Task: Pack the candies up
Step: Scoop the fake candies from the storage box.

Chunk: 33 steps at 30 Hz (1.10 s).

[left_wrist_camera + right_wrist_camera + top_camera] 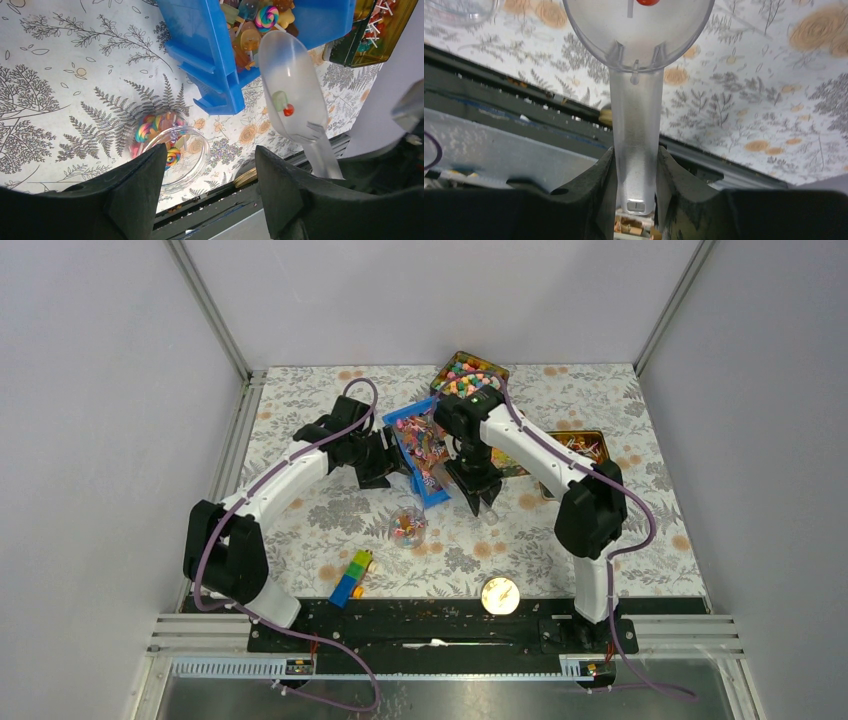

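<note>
Candies (252,22) sit heaped in a tilted blue bin (200,45); a couple lie in the clear scoop (292,100), more in a clear cup (200,167) nearby. Right gripper (635,187) is clamped on the scoop handle. Left gripper (210,152) hangs with fingers apart, empty.

Mixed colourful candies (252,27) in blue bin (200,45)

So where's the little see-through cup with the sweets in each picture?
Top external: the cup sits mid-table, in front of the blue bin.
Left wrist: cup lower middle, below the bin.
Right wrist: only a clear edge, top-left corner, left of the scoop.
Shared landmark: the black rail at the table's near edge.
</note>
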### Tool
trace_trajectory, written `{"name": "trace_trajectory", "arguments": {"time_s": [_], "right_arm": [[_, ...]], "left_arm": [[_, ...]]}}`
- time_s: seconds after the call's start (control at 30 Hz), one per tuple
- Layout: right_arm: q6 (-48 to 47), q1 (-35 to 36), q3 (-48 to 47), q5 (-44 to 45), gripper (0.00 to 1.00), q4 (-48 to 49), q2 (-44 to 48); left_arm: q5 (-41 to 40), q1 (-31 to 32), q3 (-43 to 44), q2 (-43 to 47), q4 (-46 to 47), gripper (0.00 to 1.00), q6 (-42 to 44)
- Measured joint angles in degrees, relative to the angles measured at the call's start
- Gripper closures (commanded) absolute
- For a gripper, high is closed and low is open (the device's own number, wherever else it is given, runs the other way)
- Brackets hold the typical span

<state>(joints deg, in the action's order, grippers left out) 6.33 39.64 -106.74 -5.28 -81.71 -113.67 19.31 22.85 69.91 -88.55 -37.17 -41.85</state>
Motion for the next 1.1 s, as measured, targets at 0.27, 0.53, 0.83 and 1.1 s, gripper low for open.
{"name": "trace_trajectory", "arguments": {"time_s": [0.27,0.53,0.83,1.1], "right_arm": [[1.4,0.0,-11.9,-0.4,1.00,-4.9,-5.0],[2.8,0.0,-15.5,-1.8,1.00,-5.2,-10.3],[3.7,0.0,-15.2,-3.3,1.00,-5.3,-10.7],[4.5,-0.1,-16.2,-5.0,1.00,-5.3,-13.5]], "left_arm": [[0.2,0.0,-0.2,-0.5,0.2,0.34,-0.1],[0.4,0.0,-0.2,-2.0,0.7,0.34,-0.2],[0.3,0.0,3.0,-5.7,-1.5,0.33,1.4],[-2.3,0.0,7.8,-7.6,-6.4,0.32,5.5]]}}
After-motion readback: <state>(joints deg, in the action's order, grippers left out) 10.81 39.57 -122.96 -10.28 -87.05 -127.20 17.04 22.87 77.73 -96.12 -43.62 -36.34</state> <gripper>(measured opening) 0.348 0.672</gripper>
